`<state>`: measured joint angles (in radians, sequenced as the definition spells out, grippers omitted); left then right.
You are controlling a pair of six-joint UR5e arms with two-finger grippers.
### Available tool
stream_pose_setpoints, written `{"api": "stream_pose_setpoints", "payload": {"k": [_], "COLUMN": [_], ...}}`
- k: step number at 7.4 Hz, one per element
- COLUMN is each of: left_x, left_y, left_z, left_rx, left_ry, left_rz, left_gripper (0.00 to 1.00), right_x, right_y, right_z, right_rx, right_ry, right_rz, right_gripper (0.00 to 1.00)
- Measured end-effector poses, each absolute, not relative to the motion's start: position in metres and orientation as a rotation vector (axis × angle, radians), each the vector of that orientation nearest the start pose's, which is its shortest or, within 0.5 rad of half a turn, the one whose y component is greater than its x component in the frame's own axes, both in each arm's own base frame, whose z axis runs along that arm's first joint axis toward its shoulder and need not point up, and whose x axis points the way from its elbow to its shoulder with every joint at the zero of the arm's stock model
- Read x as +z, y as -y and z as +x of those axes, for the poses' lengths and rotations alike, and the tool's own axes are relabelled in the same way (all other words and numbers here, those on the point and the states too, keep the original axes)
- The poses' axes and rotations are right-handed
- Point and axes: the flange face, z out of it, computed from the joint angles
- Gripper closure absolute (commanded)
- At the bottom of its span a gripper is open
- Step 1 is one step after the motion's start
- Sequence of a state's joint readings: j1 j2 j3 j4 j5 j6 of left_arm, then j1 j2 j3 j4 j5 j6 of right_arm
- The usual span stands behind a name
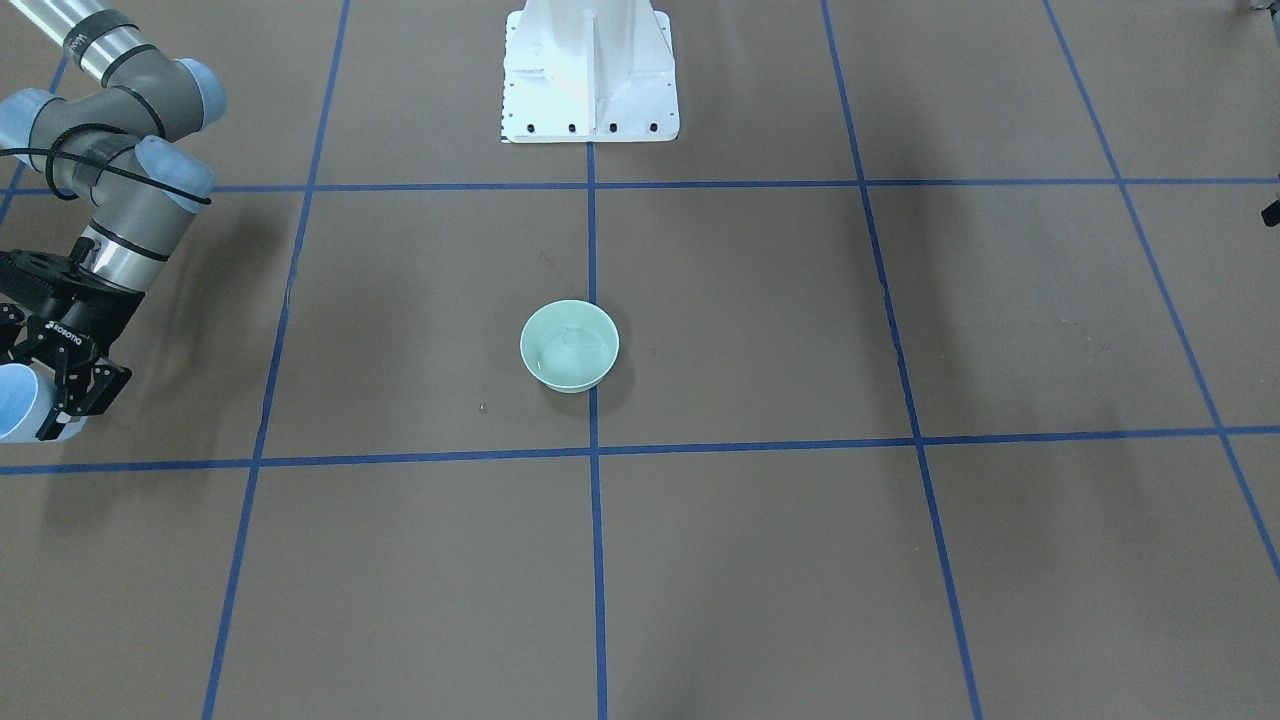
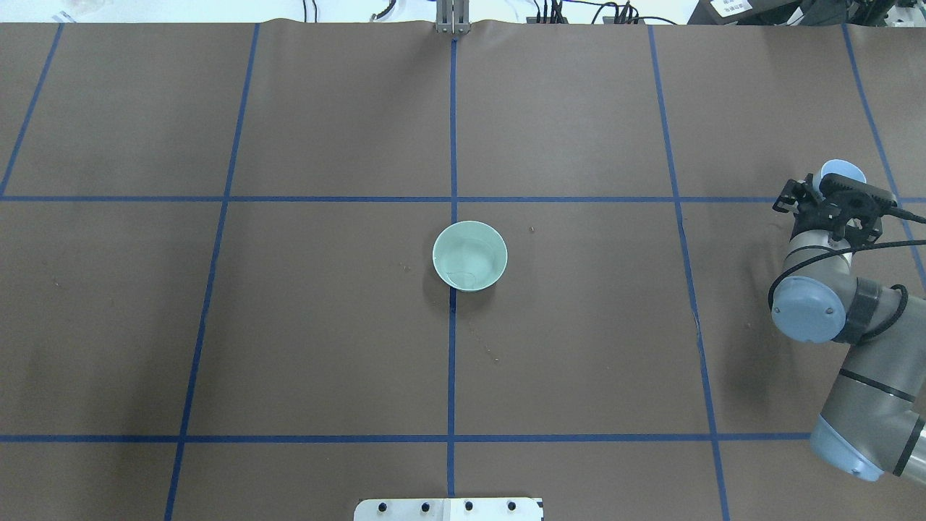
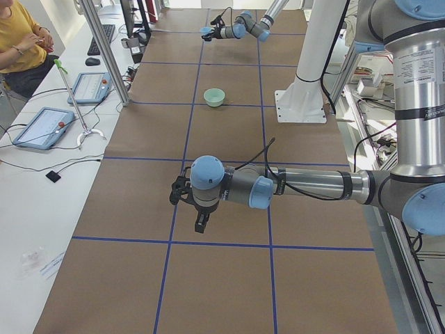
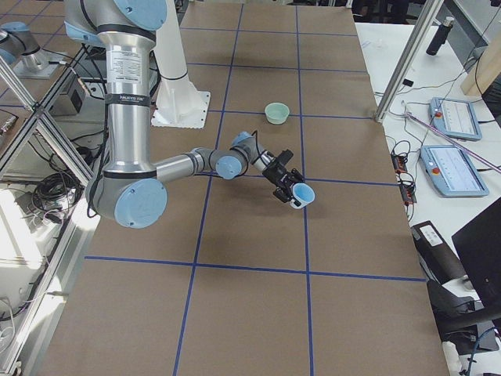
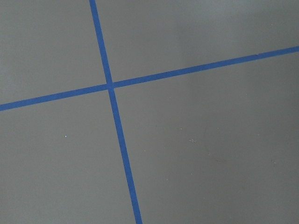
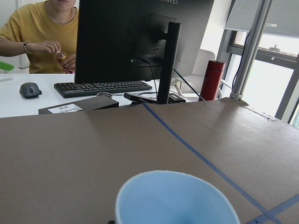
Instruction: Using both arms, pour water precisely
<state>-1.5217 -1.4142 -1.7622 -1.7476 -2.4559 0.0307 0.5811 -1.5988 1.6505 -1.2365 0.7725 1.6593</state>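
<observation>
A mint green bowl [image 1: 569, 346] [image 2: 469, 255] stands at the middle of the brown table, with what looks like a little clear water inside. My right gripper [image 1: 62, 392] [image 2: 832, 197] is shut on a light blue cup [image 1: 14, 402] [image 2: 843, 171] [image 4: 302, 193], far out to the bowl's side. The cup's open mouth [image 6: 175, 198] fills the bottom of the right wrist view; whether it holds water I cannot tell. My left gripper [image 3: 200, 221] shows only in the exterior left view, well above the table and far from the bowl. It is open.
The white pedestal base [image 1: 590, 75] is bolted at the robot's side of the table. Blue tape lines [image 5: 110, 85] grid the surface. Past the far edge are a desk with a monitor [image 6: 140, 42], a keyboard [image 6: 100, 87] and a seated person [image 6: 42, 28].
</observation>
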Motion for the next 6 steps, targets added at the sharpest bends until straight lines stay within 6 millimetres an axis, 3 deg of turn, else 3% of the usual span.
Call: {"api": "stream_pose_setpoints", "payload": {"k": [2, 4, 5, 6], "left_x": [0.608, 0.607, 0.607, 0.607], "left_y": [0.440, 0.441, 0.442, 0.442], "left_z": [-0.035, -0.035, -0.035, -0.035], "left_rx": [0.169, 0.170, 0.170, 0.170], "left_ry": [-0.884, -0.884, -0.884, -0.884], "left_rz": [0.193, 0.194, 0.194, 0.194], "left_gripper": [0.01, 0.01, 0.01, 0.01], "right_x": [0.620, 0.632, 0.635, 0.635], "right_y": [0.443, 0.438, 0.435, 0.433], "right_z": [-0.304, -0.311, -0.316, -0.320], "right_rx": [0.784, 0.764, 0.752, 0.744], "right_ry": [0.128, 0.109, 0.106, 0.106], "right_rz": [0.871, 0.872, 0.876, 0.878], "right_gripper": [0.75, 0.58, 0.42, 0.16]}}
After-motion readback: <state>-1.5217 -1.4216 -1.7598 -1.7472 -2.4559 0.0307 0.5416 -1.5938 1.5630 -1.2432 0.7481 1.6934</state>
